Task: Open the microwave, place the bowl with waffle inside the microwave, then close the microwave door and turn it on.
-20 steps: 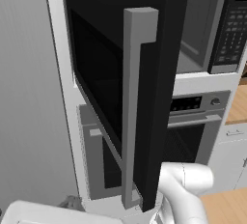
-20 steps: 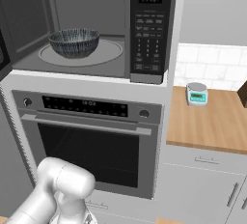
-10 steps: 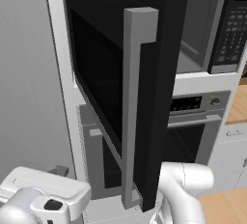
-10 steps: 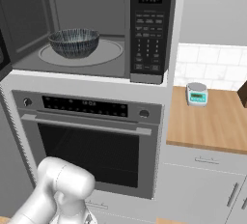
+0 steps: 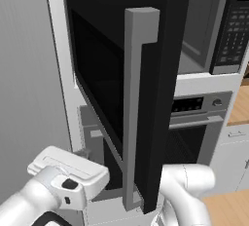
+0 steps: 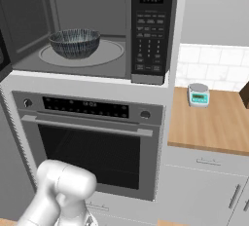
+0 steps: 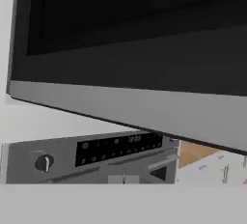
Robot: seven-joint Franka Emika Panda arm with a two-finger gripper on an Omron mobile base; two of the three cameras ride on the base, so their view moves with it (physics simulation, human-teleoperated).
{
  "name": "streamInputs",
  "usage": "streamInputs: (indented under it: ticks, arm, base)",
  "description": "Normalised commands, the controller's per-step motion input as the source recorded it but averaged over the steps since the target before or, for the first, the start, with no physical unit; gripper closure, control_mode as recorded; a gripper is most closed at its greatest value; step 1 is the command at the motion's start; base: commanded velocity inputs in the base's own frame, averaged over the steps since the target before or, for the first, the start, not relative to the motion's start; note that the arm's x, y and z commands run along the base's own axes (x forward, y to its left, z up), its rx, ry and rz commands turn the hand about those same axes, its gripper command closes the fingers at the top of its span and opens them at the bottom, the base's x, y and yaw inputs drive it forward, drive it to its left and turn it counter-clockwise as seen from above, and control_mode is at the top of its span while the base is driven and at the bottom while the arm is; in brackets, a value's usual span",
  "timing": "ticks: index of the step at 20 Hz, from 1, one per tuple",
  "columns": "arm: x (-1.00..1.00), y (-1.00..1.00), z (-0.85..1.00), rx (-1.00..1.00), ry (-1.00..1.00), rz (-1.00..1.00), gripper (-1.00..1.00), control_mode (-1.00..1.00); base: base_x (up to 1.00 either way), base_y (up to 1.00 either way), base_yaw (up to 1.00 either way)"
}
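While the microwave door [image 5: 127,91] hangs open, the bowl [image 6: 74,43] sits inside; the gripper's state seemingly can't be told.

Microwave door [image 5: 146,98] open; bowl [image 6: 74,42] inside microwave [image 6: 112,25].

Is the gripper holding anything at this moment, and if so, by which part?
Nothing appears to be held: the bowl sits inside the microwave, and the hand view looks at the open microwave door with nothing close to the camera. The fingertips themselves cannot be made out.

Bowl [image 6: 75,43] inside open microwave [image 6: 97,30]
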Motion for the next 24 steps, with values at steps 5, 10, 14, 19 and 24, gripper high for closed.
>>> streamInputs:
  ticks: [5, 10, 14, 19, 24]
  arm:
    - [0.0, -1.0, 0.4, -0.01, -0.08, -0.08, 1.0, -1.0]
    - [0.0, -1.0, 0.59, -0.01, -0.2, -0.01, 1.0, -1.0]
    - [0.13, -0.97, 0.51, 0.0, -0.12, 0.0, 1.0, -1.0]
    - [0.42, -0.78, 0.44, 0.0, -0.05, 0.0, 1.0, -1.0]
    - [0.63, -0.5, 0.51, 0.0, 0.0, 0.01, 1.0, -1.0]
  base:
    - [0.0, 0.0, 0.0]
    - [0.0, 0.0, 0.0]
    - [0.0, 0.0, 0.0]
    - [0.0, 0.0, 0.0]
    - [0.0, 0.0, 0.0]
